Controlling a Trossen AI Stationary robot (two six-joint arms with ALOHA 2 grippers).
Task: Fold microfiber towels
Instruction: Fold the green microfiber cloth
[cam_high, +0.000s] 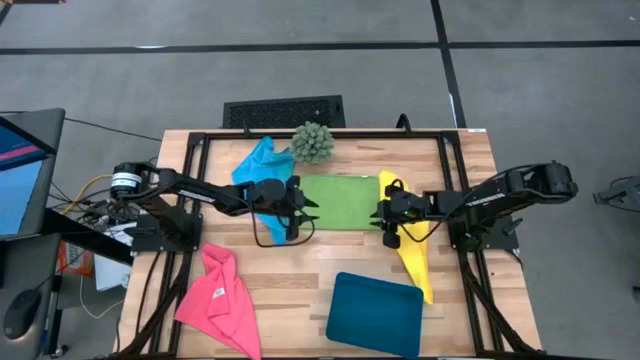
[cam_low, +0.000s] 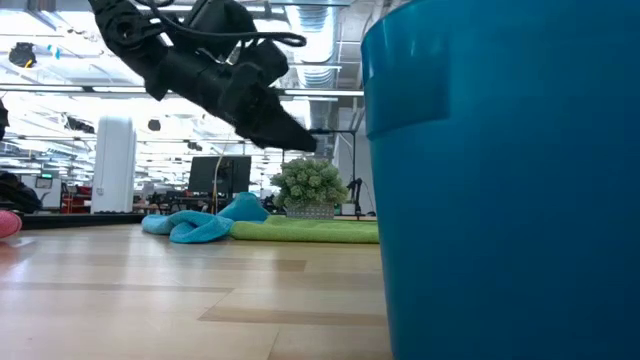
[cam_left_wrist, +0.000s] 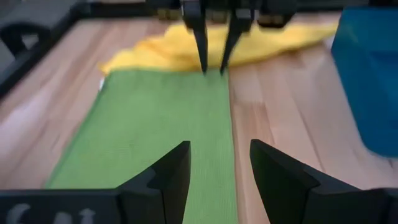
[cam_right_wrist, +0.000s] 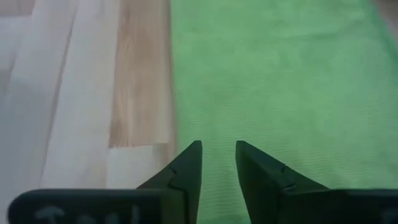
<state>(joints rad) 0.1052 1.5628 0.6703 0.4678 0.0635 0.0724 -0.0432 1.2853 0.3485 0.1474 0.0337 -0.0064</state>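
- The lime green towel (cam_high: 338, 202) lies flat and folded in the middle of the wooden surface (cam_high: 290, 290), between the two arms.
- The left pincer (cam_left_wrist: 219, 171) hovers at one end of it, its jaws apart and empty.
- The right pincer (cam_right_wrist: 219, 163) is at the opposite end, jaws narrowly apart; it seems to hold nothing.
- The yellow towel (cam_high: 412, 250) lies just beside the green one.
- The sky blue towel (cam_high: 258, 160) and the pink towel (cam_high: 220, 300) lie crumpled.

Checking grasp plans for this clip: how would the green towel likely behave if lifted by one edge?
The green towel lies flat and thin, so it probably droops. The crumpled yellow towel nearby suggests such cloth holds no shape. Its fuzzy weave likely resists slipping.
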